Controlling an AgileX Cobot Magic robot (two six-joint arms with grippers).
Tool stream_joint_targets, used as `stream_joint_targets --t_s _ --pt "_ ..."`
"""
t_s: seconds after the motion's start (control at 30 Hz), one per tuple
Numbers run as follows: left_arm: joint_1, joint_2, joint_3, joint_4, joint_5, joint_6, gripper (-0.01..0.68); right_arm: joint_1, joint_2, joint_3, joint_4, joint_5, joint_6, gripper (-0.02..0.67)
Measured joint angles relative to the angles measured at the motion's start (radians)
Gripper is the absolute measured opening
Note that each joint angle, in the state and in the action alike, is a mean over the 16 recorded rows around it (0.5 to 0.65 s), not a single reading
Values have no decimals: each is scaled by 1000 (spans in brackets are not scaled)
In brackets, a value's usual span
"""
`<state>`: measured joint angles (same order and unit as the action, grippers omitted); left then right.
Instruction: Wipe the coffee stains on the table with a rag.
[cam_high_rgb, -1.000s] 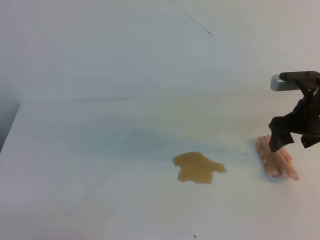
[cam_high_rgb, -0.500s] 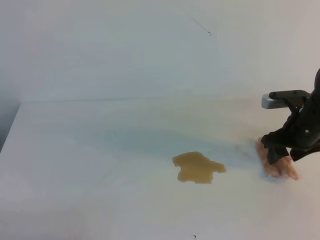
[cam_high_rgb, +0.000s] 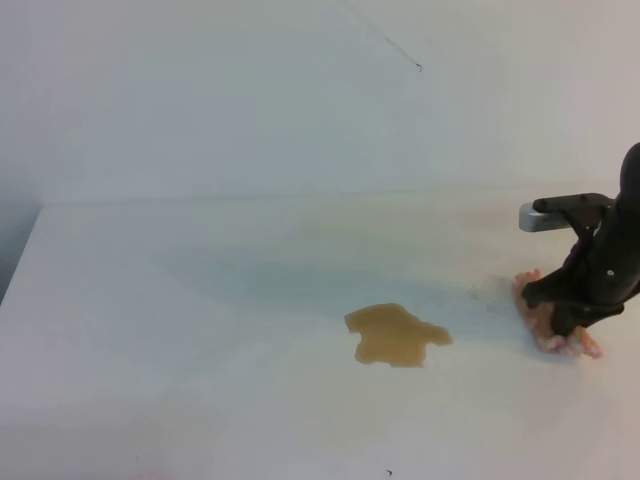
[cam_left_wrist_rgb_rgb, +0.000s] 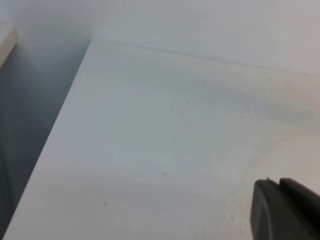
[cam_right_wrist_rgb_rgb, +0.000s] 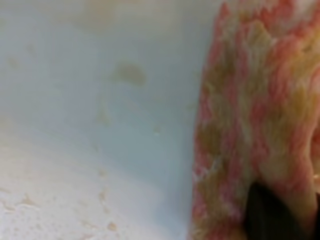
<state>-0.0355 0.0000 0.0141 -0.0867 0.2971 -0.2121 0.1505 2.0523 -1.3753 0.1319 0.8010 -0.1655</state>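
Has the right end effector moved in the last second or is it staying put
Yes. The right end effector has dropped onto the rag and shifted slightly left, toward the coffee stains, which lie unchanged on the table.

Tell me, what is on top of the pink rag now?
The right gripper sits on the rag, its dark fingers pressed into the fuzzy cloth. It covers the rag's middle; only the ends show. The table lies underneath. The coffee stains sit apart, uncovered.

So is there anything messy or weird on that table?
Yes. A tan coffee stain is spilled near the middle of the white table. To its right, the right tool presses on a pink rag that already looks yellow-stained up close.
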Motion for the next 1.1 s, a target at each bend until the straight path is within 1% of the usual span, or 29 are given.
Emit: stream_joint_targets --t_s 0.1,0.2,0.33,0.47,0.6,0.77,0.93,1.1 --pt "0 0 3 0 0 0 1 0 -6 -13 3 12 -9 106" --pt "0 0 3 0 0 0 1 1 -18 -36 20 30 -26 60" --pt "0 0 3 0 0 0 1 13 -39 -81 58 67 -52 46" --pt "0 0 6 0 0 0 1 52 -59 -137 99 111 -78 45" --pt "0 0 8 0 0 0 1 121 -74 -186 140 139 -103 44" --pt "0 0 11 0 0 0 1 242 -65 -232 163 142 -115 44" --pt "0 -2 11 0 0 0 1 360 -14 -282 143 132 -90 44" --pt "0 -3 8 0 0 0 1 436 64 -339 96 130 -37 44"
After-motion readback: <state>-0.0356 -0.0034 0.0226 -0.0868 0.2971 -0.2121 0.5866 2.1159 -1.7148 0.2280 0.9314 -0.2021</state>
